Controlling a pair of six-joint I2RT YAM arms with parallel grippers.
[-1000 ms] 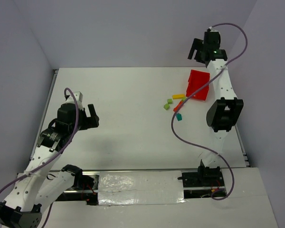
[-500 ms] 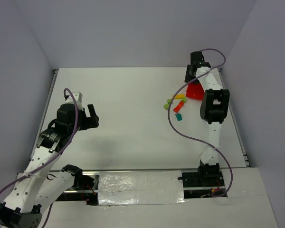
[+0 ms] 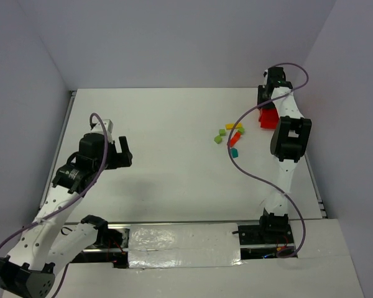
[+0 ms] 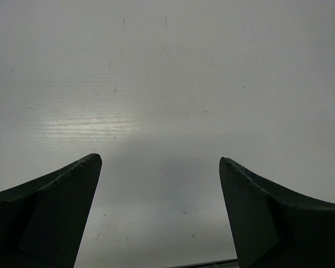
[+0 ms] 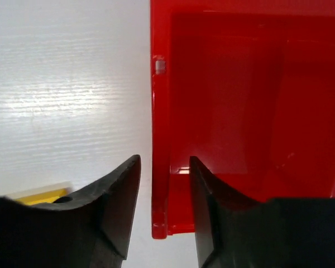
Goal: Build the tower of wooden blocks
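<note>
The wood blocks lie loose on the table, none stacked: a yellow bar (image 3: 234,126), a red piece (image 3: 235,137), three green cubes (image 3: 222,132) and a teal piece (image 3: 234,152). The yellow bar (image 5: 39,196) also shows in the right wrist view. My right gripper (image 3: 265,103) is down at the red bin (image 3: 271,120), its jaws narrowed astride the bin's left wall (image 5: 159,139). One finger is inside the bin and one outside, with a thin white gap still showing beside the wall. My left gripper (image 3: 125,153) hangs wide open over bare table at the left, nothing between its fingers (image 4: 72,184).
The red bin sits near the table's right edge (image 3: 311,155), just right of the blocks. Its inside looks empty in the right wrist view. Purple cables loop from both arms. Grey walls close in the table at the back and on both sides.
My right arm came down from above the bin to its wall, and the jaws closed from wide to narrow around it. The bin now sits further right. The left arm shifted slightly.
</note>
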